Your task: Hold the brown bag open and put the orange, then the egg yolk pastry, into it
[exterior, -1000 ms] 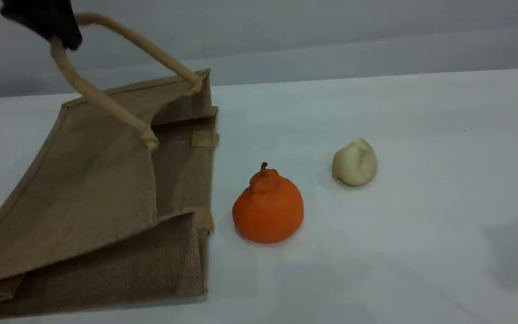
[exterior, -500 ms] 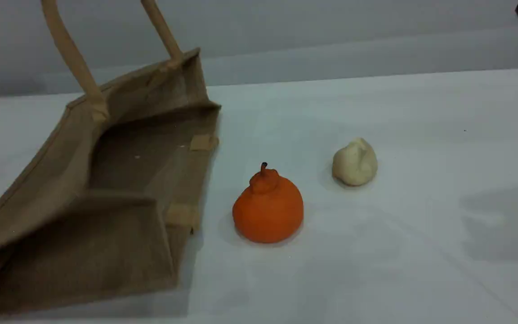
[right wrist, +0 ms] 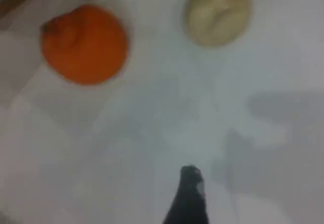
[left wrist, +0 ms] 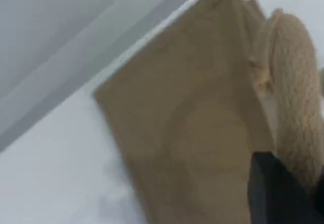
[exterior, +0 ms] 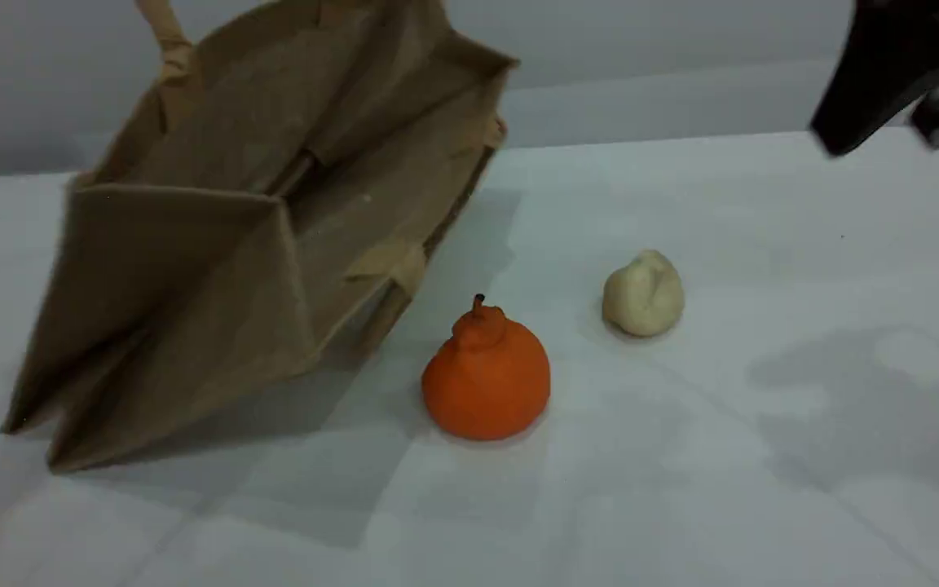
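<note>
Orange (exterior: 486, 383) nearest, on table just right of bag (exterior: 217, 244) mouth. Pastry (exterior: 643, 294) beyond, further right. Right gripper (exterior: 897, 86) spread, empty, high at far right; orange lies down-left of it. Left gripper (left wrist: 283, 193) clamped on bag handle (left wrist: 296, 107), bag tilted open.

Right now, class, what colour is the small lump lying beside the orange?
Pale cream-yellow; the egg yolk pastry shows best in the scene view.

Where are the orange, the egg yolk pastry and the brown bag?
orange (exterior: 486, 383): scene view, front of its body.
egg yolk pastry (exterior: 643, 295): scene view, its middle.
brown bag (exterior: 168, 269): scene view, near side panel.
</note>
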Robot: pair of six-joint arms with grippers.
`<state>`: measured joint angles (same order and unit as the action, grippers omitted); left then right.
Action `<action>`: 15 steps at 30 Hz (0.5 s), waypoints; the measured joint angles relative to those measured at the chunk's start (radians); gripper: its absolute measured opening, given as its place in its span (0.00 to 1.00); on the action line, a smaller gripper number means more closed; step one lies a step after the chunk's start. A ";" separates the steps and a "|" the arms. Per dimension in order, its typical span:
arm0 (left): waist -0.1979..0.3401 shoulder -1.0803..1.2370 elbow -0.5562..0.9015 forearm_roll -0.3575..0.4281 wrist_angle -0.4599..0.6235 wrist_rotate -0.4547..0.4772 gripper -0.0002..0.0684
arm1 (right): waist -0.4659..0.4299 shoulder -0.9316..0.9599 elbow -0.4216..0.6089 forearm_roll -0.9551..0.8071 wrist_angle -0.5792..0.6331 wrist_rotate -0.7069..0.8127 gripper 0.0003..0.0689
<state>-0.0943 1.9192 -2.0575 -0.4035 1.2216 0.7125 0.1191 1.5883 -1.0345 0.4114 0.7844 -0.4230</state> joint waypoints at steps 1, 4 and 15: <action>0.000 0.000 0.000 0.000 0.000 0.033 0.12 | 0.016 0.010 0.000 0.006 0.000 -0.017 0.80; 0.000 0.000 0.000 0.000 0.000 0.110 0.12 | 0.071 0.049 0.000 0.010 -0.017 -0.044 0.80; 0.000 0.000 0.000 -0.023 0.000 0.215 0.12 | 0.219 0.230 0.000 0.017 -0.162 -0.038 0.80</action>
<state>-0.0943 1.9192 -2.0575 -0.4263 1.2216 0.9273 0.3382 1.8182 -1.0345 0.4285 0.6227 -0.4615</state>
